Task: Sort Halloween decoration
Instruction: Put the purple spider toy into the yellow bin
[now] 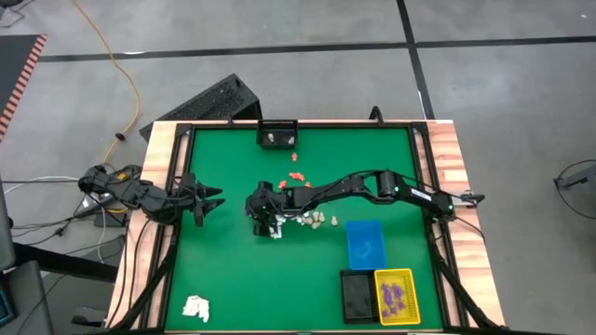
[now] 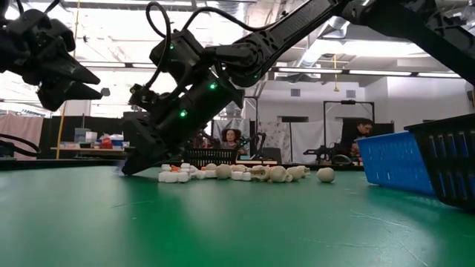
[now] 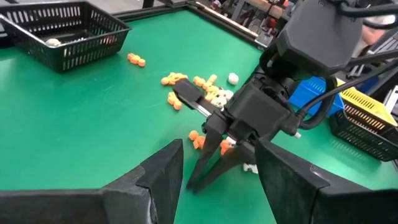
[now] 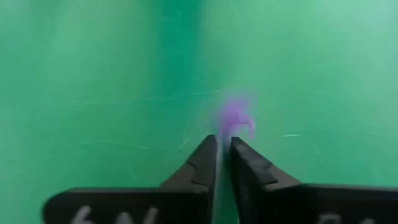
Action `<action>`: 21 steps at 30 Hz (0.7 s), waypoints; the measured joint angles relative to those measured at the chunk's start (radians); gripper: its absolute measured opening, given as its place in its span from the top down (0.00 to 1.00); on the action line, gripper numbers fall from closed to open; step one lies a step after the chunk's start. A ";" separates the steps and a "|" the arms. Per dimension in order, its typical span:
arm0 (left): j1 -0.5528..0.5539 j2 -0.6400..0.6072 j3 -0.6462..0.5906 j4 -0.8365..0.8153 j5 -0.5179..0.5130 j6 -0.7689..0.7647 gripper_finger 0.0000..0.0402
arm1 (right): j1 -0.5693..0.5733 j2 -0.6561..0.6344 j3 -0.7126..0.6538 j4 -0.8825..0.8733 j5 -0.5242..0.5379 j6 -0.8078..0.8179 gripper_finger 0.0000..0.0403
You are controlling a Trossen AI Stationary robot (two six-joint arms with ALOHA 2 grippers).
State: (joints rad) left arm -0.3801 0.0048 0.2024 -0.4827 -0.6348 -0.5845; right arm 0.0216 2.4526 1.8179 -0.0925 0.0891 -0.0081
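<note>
The Halloween decoration lies mid-table as a loose pile: orange pieces and cream and white pieces. My right gripper slants down onto the green mat at the pile's left end, closing at a small purple piece. My left gripper hovers open at the table's left side, pointing at the right gripper. More purple pieces lie in the yellow tray. My right gripper has the purple piece just beyond its two fingertips. The fingers come slanting down from above and from the table's right. The piece is at or near the mat's surface; whether it is lifted off the mat I cannot tell.
A blue tray, a black tray and the yellow tray stand at the near right. A black basket holding a few pieces sits at the far edge. A white paper wad lies near left.
</note>
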 joint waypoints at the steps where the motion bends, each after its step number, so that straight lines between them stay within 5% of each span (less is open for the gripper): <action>1: 0.000 0.000 0.000 -0.005 0.000 -0.003 0.53 | 0.000 0.000 0.000 0.000 0.000 0.000 0.92; 13: 0.000 0.000 0.000 -0.006 0.000 -0.011 0.53 | 0.003 -0.031 -0.007 0.036 0.038 0.002 0.99; 21: 0.000 0.000 0.000 -0.005 -0.001 -0.011 0.53 | -0.015 -0.043 -0.010 0.180 0.023 -0.042 0.81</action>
State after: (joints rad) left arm -0.3801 0.0048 0.2024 -0.4880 -0.6358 -0.5957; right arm 0.0064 2.4094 1.8082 0.0877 0.1120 -0.0501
